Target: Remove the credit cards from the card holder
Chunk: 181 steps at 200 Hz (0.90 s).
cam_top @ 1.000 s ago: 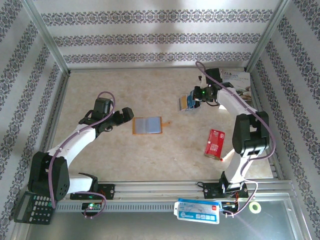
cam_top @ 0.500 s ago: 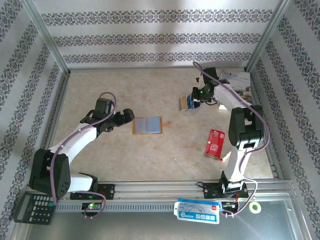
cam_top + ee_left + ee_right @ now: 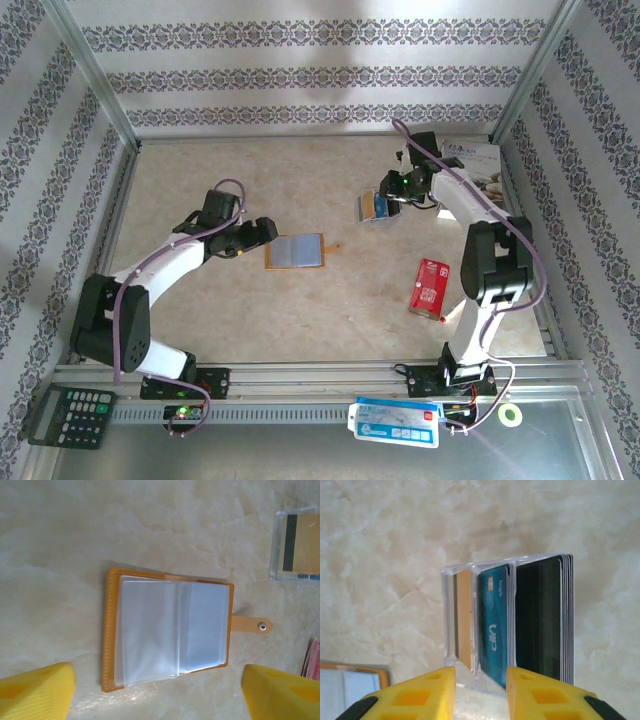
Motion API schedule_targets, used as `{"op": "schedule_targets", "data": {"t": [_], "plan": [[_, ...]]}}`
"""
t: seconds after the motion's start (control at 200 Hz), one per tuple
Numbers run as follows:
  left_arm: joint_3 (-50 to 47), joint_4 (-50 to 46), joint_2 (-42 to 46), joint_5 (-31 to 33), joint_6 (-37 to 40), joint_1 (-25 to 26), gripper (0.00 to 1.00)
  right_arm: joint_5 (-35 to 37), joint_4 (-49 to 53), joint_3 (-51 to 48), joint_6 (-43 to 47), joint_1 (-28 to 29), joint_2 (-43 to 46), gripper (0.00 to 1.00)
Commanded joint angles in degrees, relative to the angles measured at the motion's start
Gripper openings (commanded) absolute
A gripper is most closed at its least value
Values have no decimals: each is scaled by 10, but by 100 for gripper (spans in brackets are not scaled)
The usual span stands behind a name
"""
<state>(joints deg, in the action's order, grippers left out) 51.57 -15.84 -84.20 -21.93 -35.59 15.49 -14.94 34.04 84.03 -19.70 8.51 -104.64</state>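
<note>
While the left claw (image 3: 268,231) gapes wide, the orange-tan leather card holder (image 3: 167,635) lies open just ahead; the right claw (image 3: 481,690), narrowly parted, faces a clear plastic box (image 3: 449,615) of cards (image 3: 540,615) on marbled beige worktop (image 3: 300,320) within patterned wallpaper (image 3: 300,70).

card holder (image 3: 295,251): we count one
clear card stand (image 3: 373,207): one
red packet (image 3: 430,285): one
white book (image 3: 478,160): one
calculator (image 3: 68,415): one
cards (image 3: 492,625): we cannot count them

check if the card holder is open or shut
Open: the card holder lies spread flat, clear inner sleeves showing, tab unfastened.
</note>
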Motion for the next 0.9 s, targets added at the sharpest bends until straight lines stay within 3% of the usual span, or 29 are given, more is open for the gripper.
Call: {"op": "schedule_targets", "data": {"t": [0.0,0.25,0.515,0.899], "plan": [[25,-34,-27,17,10,23,78,9,-22,-40,-34,36,55,33],[57,-60,-90,79,-10,42,56,-8,-87,-115,-119,158,70,36],[65,-45,-134,62,-20,45,35,-40,-155,-118,-191,252,4,36],[69,-33,-183,37,-21,49,27,-30,-171,-103,-216,283,-85,38]]}}
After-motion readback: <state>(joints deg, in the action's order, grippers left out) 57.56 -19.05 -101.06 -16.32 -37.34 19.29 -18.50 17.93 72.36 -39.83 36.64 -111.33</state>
